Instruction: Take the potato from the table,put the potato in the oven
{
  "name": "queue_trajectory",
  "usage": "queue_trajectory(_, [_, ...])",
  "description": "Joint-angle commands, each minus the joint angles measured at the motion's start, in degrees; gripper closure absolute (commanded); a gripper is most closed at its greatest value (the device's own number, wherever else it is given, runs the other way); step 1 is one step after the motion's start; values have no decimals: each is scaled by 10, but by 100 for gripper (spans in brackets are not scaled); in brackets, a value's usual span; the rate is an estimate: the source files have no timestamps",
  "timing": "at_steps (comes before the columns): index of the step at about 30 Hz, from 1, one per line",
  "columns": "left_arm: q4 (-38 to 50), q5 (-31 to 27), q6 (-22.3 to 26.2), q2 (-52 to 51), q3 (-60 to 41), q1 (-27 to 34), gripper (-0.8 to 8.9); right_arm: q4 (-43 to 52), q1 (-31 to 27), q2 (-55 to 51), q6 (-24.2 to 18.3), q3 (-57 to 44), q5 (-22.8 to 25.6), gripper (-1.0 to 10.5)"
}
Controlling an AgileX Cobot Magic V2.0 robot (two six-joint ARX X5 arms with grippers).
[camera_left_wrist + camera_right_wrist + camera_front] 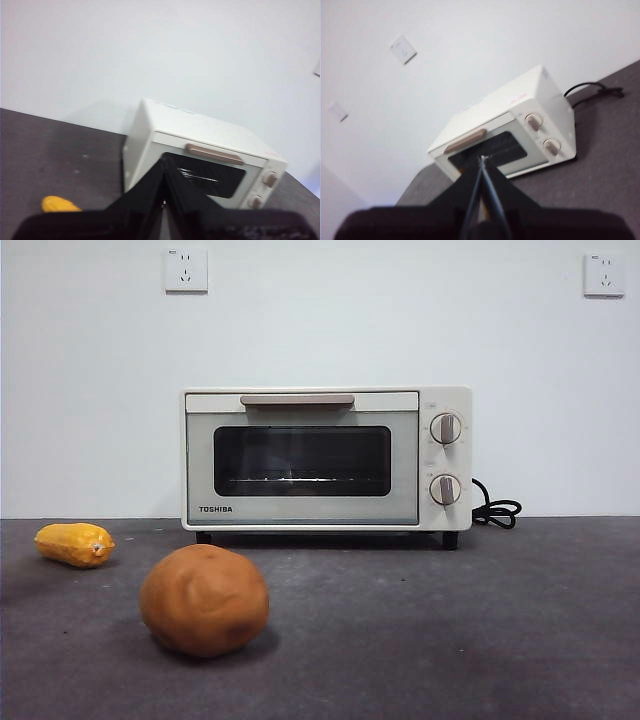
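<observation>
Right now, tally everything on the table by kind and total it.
Potato: 1
Yellow-orange ridged vegetable: 1
Oven: 1
Total: 3

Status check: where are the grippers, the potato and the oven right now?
Left gripper and right gripper shut, empty, aloft. Potato untouched on table. Oven door closed, blocks loading.

Warm colours on a dark grey bench (480, 640)
Orange-brown potato (204, 600), cream-white oven (326, 458) with dark glass door and beige handle, yellow-orange vegetable (75, 544), white wall (320, 330).
</observation>
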Motion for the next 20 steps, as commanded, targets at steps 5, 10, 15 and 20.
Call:
queue_trajectory(5, [-79,64,26,173,148,1,819,-89,0,101,-67,125,-35,948])
queue_trajectory(10, [-139,113,70,297,256,1,819,-137,0,179,-93,206,-45,947])
queue_trajectory(15, [-197,153,85,419,364,-1,819,-183,0,256,-156,279,-70,947])
queue_trajectory(20, [-238,163,98,514,450,-14,819,-256,0,332,-199,342,-82,948])
